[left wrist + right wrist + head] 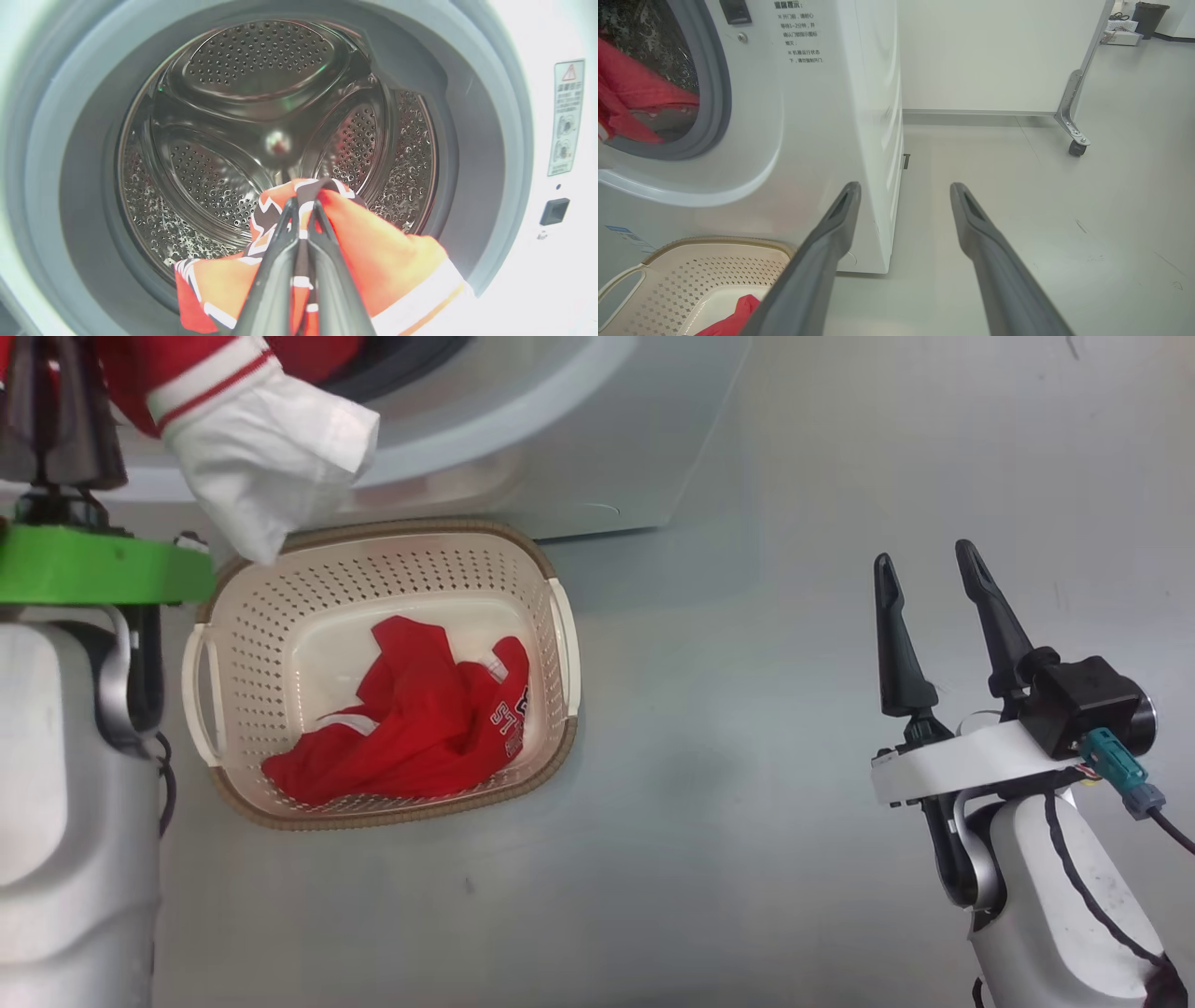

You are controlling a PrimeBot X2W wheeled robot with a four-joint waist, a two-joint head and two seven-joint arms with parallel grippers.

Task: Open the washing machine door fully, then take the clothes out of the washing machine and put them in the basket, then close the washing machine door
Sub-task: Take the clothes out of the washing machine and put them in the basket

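The washing machine (579, 448) stands with its port open; the washing machine door is out of view. My left gripper (303, 205) is shut on a red and white garment (383, 252) at the port's lower rim, in front of the steel drum (261, 93). That garment's white sleeve (261, 457) hangs over the back rim of the cream basket (392, 569). Another red piece of the clothes (420, 728) lies inside the basket. My right gripper (924, 555) is open with nothing between its fingers, over the floor to the basket's right. The right wrist view shows this gripper (906, 186), the machine's corner (822, 116) and the basket (691, 280).
The grey floor (747, 756) stretches between the basket and my right arm. Beyond the machine's side stand a white partition (994, 56) on a caster wheel (1076, 147) and a dark bin (1150, 16) far off.
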